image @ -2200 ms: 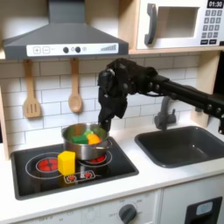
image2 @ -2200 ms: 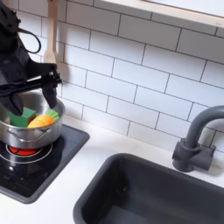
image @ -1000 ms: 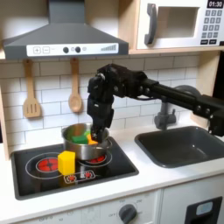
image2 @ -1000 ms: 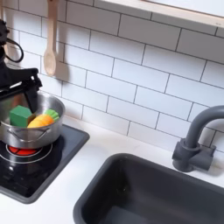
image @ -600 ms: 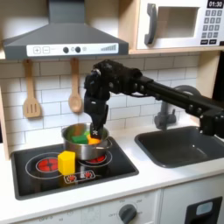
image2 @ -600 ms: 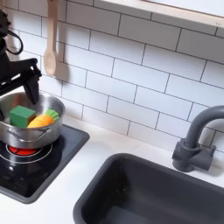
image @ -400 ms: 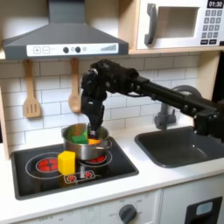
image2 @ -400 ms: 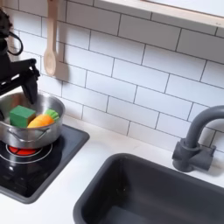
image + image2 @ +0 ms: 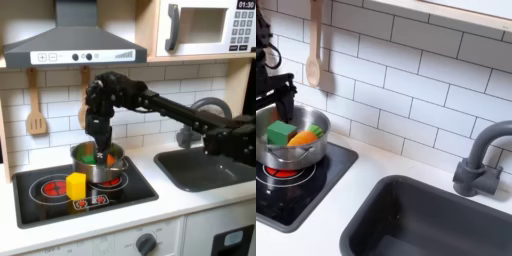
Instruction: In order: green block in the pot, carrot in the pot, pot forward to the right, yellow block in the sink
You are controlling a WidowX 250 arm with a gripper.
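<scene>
Since the green block (image 9: 280, 132) and the carrot (image 9: 301, 138) both lay inside the pot (image 9: 294, 158), the first two steps looked done and the drag was the step in hand. The pot sat on the black stovetop (image 9: 140, 192), over its right burner ring. The yellow block (image 9: 76, 185) stood on the stovetop just in front of the pot, toward the first exterior view's left, untouched. The sink (image 9: 210, 170) lay well apart from the pot, toward the first exterior view's right, with the faucet (image 9: 478, 160) at its back edge.

The gripper (image 9: 97, 150) hung over the pot's back rim, pointing down. In the second exterior view its fingers (image 9: 284, 98) reached into the pot's opening, behind the green block, and they appeared parted with nothing between them, though the view cut them off at the edge.

Judging from this, the next move called for lowering a finger further inside the rim or closing on the wall, then pulling the pot forward and toward the sink without tipping it or knocking the yellow block.
</scene>
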